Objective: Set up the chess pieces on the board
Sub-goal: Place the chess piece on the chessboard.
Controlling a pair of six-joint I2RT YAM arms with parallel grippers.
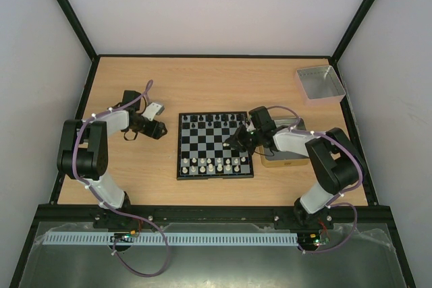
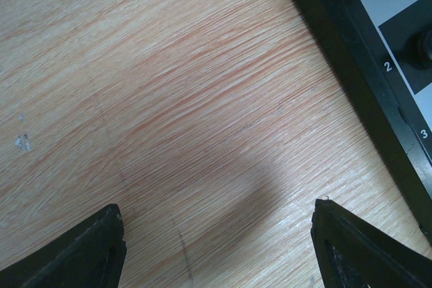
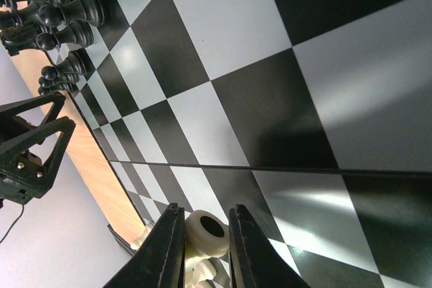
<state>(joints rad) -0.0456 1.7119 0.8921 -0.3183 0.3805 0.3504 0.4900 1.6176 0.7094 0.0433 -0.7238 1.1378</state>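
The board point(image 1: 214, 177) lies mid-table, with black chess pieces point(image 1: 209, 121) along its far rows and white ones point(image 1: 212, 164) along its near rows. My right gripper point(image 1: 237, 141) hangs over the board's right side. In the right wrist view its fingers point(image 3: 206, 208) are shut on a white chess piece point(image 3: 206, 231), whose round base faces the camera above the checkered squares point(image 3: 223, 32). Black pieces point(image 3: 67, 5) stand at the top left of that view. My left gripper point(image 1: 129, 135) rests left of the board, open point(image 2: 219, 210) over bare wood, with the board's rim point(image 2: 358, 65) to its right.
A grey tray point(image 1: 320, 83) sits at the back right corner. A tan-rimmed tray point(image 1: 287, 156) lies right of the board, under the right arm. Dark frame posts and white walls enclose the table.
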